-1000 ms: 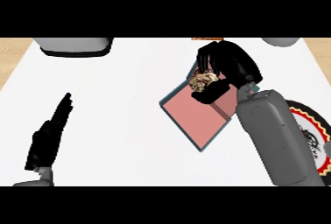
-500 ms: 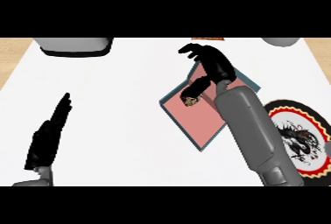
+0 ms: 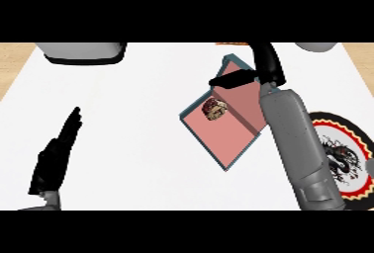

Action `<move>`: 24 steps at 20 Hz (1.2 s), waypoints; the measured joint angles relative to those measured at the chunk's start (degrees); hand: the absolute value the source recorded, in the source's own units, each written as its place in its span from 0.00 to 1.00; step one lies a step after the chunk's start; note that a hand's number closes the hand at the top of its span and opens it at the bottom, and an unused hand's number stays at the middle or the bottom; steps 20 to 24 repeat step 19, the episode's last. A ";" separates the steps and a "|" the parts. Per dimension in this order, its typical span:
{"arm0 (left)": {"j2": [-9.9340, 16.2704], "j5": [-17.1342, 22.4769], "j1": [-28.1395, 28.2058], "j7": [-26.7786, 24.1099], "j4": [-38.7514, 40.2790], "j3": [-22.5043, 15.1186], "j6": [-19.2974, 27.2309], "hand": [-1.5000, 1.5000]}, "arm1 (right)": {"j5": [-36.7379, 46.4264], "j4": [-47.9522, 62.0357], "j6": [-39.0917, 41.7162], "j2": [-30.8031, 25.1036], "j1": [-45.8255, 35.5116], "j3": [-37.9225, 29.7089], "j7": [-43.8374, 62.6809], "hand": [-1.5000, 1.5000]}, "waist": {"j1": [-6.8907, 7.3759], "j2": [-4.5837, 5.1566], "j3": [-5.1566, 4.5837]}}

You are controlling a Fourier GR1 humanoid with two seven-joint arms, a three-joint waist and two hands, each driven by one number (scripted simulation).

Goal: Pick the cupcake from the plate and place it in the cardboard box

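Here is the cardboard box (image 3: 232,132), and everything gets placed from it. It is a shallow, flat-bottomed tray shape, turned so it reads as a diamond, with a smooth salmon-pink floor and thin teal-edged walls. Inside it, up toward its far-left wall, sits the cupcake (image 3: 214,108): a small lumpy round thing, crumbly brown and cream on top with a hint of reddish wrapper. It rests on the box floor, touched by nothing.

Over the box's far corner hangs the right hand (image 3: 252,74), matte black, fingers straight and relaxed, the thumb sticking out sideways toward the left, apart from the fingers. It holds nothing, and the cupcake lies below it and to the left, clear of the fingers. The smooth grey forearm runs down along the box's right edge, covering part of it.

Right of the box, half hidden behind that forearm, there is the plate (image 3: 352,163): round, glossy, with a black rim, a red and cream ring and a dark painted figure in the middle. Nothing can be seen on the part of it that shows.

Well to the left of the box, the left hand (image 3: 57,155) rests on edge near the lower left, fingers straight and pressed together, pointing away.

Far left beyond the box, a pale grey rounded vessel (image 3: 82,52) sits at the white counter's (image 3: 139,148) back edge.
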 measured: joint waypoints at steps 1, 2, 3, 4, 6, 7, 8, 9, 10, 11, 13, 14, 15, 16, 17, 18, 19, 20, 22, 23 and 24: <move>0.32 0.24 0.59 -0.53 -0.14 0.26 -0.31 0.50 | -2.07 -0.41 0.49 -0.58 -0.13 -1.80 -0.61 0.00 | 0.00 -0.03 -0.01; 0.12 0.16 0.97 -0.70 -0.38 0.15 -0.18 0.50 | -4.02 -0.74 0.97 -1.03 -0.52 -3.42 -0.90 0.00 | -0.03 -0.06 0.00; 0.35 0.40 0.95 -0.64 -0.44 0.34 -0.46 0.50 | -5.87 -0.32 1.46 -2.10 -0.67 -5.31 -1.84 0.00 | 0.01 -0.03 -0.01; 0.94 0.91 0.82 -0.39 -0.48 0.93 -0.99 0.50 | -7.60 -0.24 2.07 -3.40 -0.69 -7.11 -2.42 0.00 | -0.04 -0.02 -0.01; 0.82 0.93 0.27 -0.46 0.24 1.06 -0.92 0.50 | -10.28 0.06 2.83 -5.64 -0.30 -9.94 -3.57 0.00 | -0.20 -0.02 -0.01; 0.99 0.86 -0.12 -0.02 0.07 1.11 -0.96 0.50 | -11.27 0.47 2.85 -7.10 -0.44 -11.43 -3.65 0.00 | -0.21 -0.01 -0.01; 0.91 0.69 -0.14 0.19 -0.02 1.01 -0.86 0.50 | -12.32 0.36 3.19 -8.75 -0.43 -12.86 -3.23 0.00 | -0.32 -0.05 -0.01; 0.84 0.57 -0.32 0.13 0.29 0.99 -0.76 0.50 | -13.08 0.91 3.22 -10.10 0.32 -14.15 -4.00 0.00 | -0.35 -0.04 -0.03; 1.04 0.69 -0.96 0.59 0.40 1.35 -0.73 0.50 | -14.08 1.08 3.75 -11.58 0.88 -15.40 -4.23 0.00 | -0.43 -0.04 -0.02; 0.96 0.49 -1.75 0.62 1.13 1.35 -0.56 0.50 | -15.05 1.88 4.37 -13.09 1.15 -16.55 -4.69 0.00 | -0.45 -0.02 -0.02; 0.64 0.38 -0.93 1.19 -0.08 0.95 -0.58 0.50 | -17.20 3.36 6.52 -16.70 2.27 -19.03 -6.14 0.00 | -0.30 -0.03 -0.01; 0.73 0.60 -0.96 1.02 0.09 1.16 -0.73 0.50 | -18.53 3.89 8.03 -18.60 2.51 -20.26 -6.25 0.00 | -0.33 -0.03 0.00; 0.24 0.06 -0.88 0.83 0.09 0.67 -0.25 0.50 | -19.74 5.04 9.68 -20.71 3.18 -21.67 -7.36 0.00 | -0.31 0.01 0.00; -0.15 -0.10 -0.87 0.50 0.47 0.43 -0.05 0.50 | -20.67 6.52 11.28 -22.76 3.51 -22.68 -8.22 0.00 | -0.26 0.04 0.00; 0.29 0.23 -0.96 0.71 0.14 0.74 -0.51 0.50 | -21.50 8.30 12.81 -24.67 3.56 -23.53 -9.29 0.00 | -0.13 0.07 0.01; 0.56 0.43 -0.68 0.76 -0.25 0.95 -0.83 0.50 | -22.12 9.58 14.19 -26.22 3.79 -23.94 -10.34 0.00 | -0.06 0.06 0.01; 0.33 0.23 -0.32 0.44 -0.32 0.66 -0.77 0.50 | -22.68 11.37 15.87 -28.02 4.06 -24.53 -11.88 0.00 | 0.06 0.10 0.01; 0.33 0.23 -0.32 0.44 -0.32 0.66 -0.77 0.50 | -22.68 11.37 15.87 -28.02 4.06 -24.53 -11.88 0.00 | 0.06 0.10 0.01; 0.33 0.23 -0.32 0.44 -0.32 0.66 -0.77 0.50 | -22.68 11.37 15.87 -28.02 4.06 -24.53 -11.88 0.00 | 0.06 0.10 0.01; 0.33 0.23 -0.32 0.44 -0.32 0.66 -0.77 0.50 | -22.68 11.37 15.87 -28.02 4.06 -24.53 -11.88 0.00 | 0.06 0.10 0.01; 0.33 0.23 -0.32 0.44 -0.32 0.66 -0.77 0.50 | -22.68 11.37 15.87 -28.02 4.06 -24.53 -11.88 0.00 | 0.06 0.10 0.01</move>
